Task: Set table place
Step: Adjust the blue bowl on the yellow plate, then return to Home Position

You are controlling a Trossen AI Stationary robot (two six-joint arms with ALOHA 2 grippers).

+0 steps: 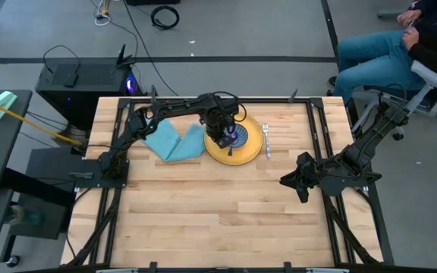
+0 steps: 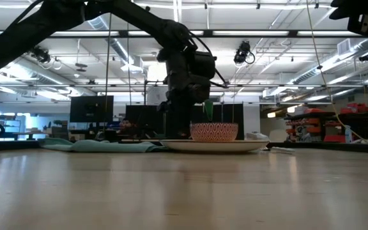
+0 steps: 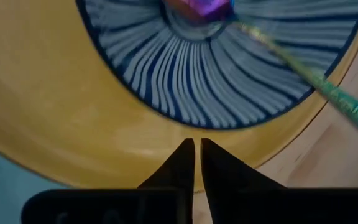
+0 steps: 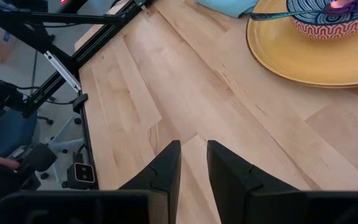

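The yellow plate (image 1: 247,148) lies on the table (image 1: 218,212), and the blue patterned bowl (image 2: 214,131) stands on it. The spoon's purple head (image 3: 197,6) sits in the bowl, and its teal handle (image 3: 347,106) leans out over the rim. The fork (image 1: 266,140) lies just right of the plate, and the light blue napkin (image 1: 174,142) lies on its left. My left gripper (image 3: 197,149) is shut and points down over the plate's rim beside the bowl. My right gripper (image 4: 193,149) waits, slightly open, above bare wood at the table's right side.
A seated person (image 1: 385,45) is beyond the table's far right corner. A small black side desk (image 1: 2,144) stands to the left. Bare tabletop (image 1: 218,220) spreads across the near half. Black rails (image 1: 325,152) edge the table.
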